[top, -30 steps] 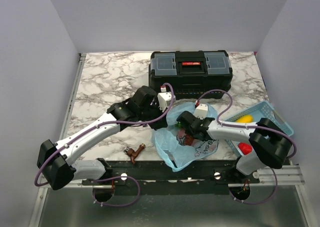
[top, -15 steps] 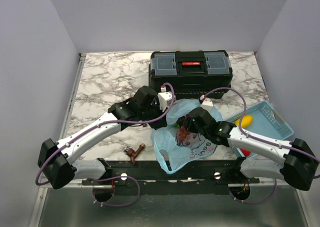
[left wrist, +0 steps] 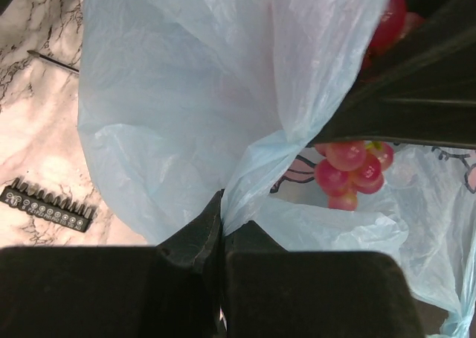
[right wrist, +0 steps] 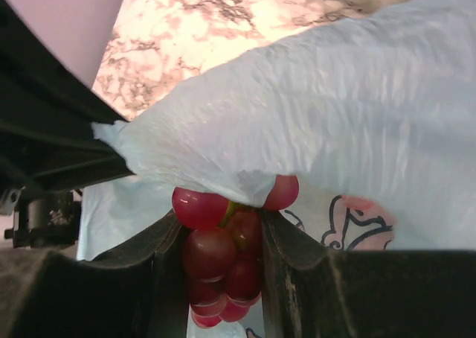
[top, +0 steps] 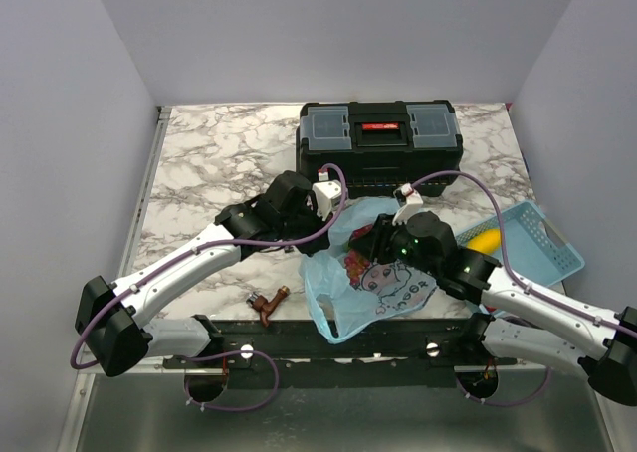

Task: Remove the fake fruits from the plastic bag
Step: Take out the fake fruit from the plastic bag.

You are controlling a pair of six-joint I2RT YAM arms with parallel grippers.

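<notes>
The right gripper (right wrist: 221, 237) is half closed on the grapes (right wrist: 199, 208), the bunch lying lengthwise between its jaws, with the bag (right wrist: 312, 107) draped over their top. The left gripper (left wrist: 222, 217) is clamped tight on the bag's edge just beside them.

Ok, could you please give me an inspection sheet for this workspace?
Surface: marble table.
Job's things: bag crumpled near the front edge; grapes at its mouth; yellow fruit in the basket.
Clutter: toolbox at the back; basket on the right; brown part at the front; bit holder beside the bag.
Grippers: left gripper shut on bag; right gripper shut on grapes.
Cables: purple cables, looping loose.
Surroundings: grey walls on three sides.
</notes>
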